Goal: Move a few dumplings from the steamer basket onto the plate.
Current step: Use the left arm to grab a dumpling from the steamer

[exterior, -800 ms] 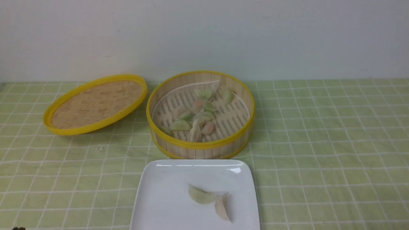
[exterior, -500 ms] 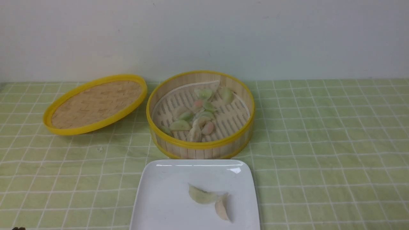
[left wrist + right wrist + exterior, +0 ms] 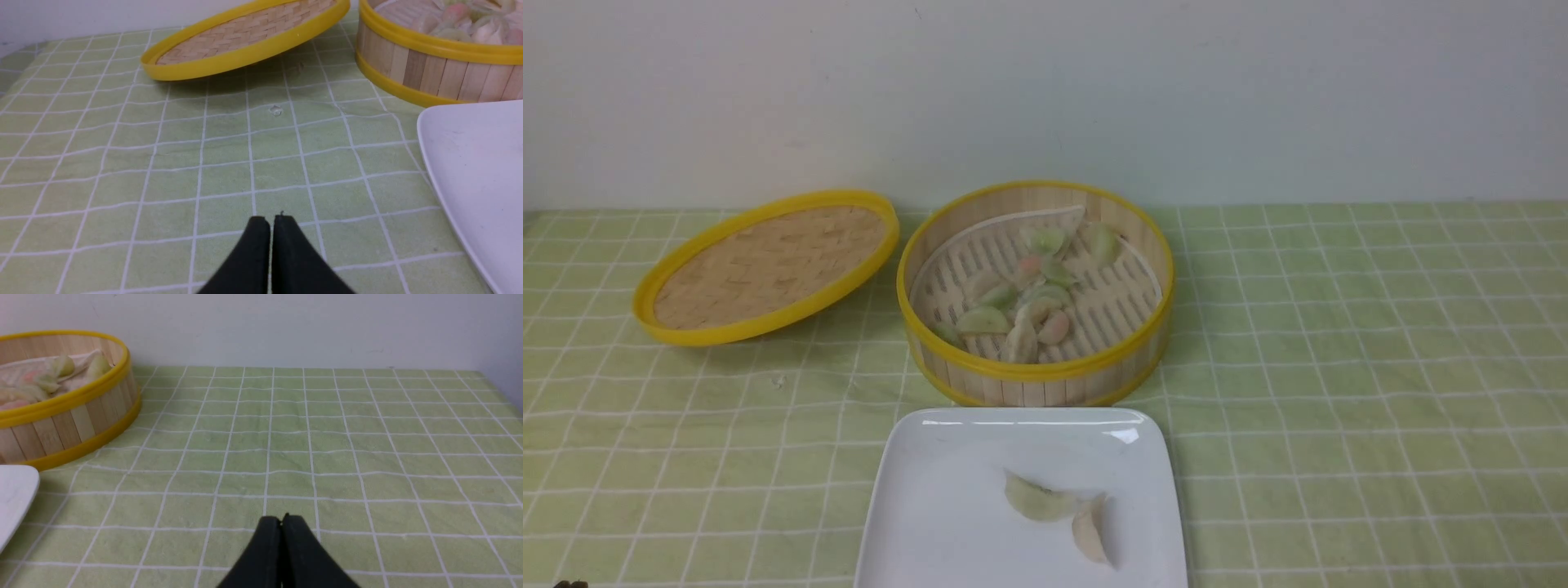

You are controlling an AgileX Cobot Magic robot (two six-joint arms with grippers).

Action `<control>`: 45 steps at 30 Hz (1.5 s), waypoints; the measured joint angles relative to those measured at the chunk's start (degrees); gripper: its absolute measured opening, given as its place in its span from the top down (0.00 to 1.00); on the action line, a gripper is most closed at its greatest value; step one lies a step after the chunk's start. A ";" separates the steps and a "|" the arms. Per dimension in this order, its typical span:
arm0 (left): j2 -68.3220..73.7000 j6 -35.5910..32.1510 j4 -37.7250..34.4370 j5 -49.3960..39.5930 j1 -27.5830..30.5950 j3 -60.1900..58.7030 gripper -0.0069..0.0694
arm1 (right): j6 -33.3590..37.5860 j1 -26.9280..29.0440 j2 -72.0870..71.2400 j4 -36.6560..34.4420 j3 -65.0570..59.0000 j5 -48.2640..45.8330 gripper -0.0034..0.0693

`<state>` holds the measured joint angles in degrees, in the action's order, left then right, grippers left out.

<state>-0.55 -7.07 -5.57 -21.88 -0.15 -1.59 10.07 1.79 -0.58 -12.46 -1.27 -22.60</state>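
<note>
The steamer basket [image 3: 1131,351] stands at the middle of the table with several dumplings [image 3: 1023,294] on its slotted floor. The white plate [image 3: 931,506] lies just in front of it with two dumplings [image 3: 1036,500] on it. Neither gripper shows in the front view. My left gripper [image 3: 271,220] is shut and empty, low over the cloth left of the plate [image 3: 478,163] and basket [image 3: 433,73]. My right gripper [image 3: 281,519] is shut and empty over the cloth right of the basket [image 3: 69,416] and the plate's corner [image 3: 16,490].
The shallow woven lid [image 3: 768,265] with a yellow rim rests tilted left of the basket; it also shows in the left wrist view [image 3: 245,36]. A green checked cloth [image 3: 1339,367] covers the table. A pale wall stands behind.
</note>
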 joint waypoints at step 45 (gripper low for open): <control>1.23 15.57 -42.11 44.37 0.00 10.00 0.92 | -1.38 0.00 0.34 -42.63 9.78 16.45 0.97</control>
<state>0.68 8.50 -47.68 22.48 -0.15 8.41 8.69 1.79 -0.23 -55.10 8.51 -6.14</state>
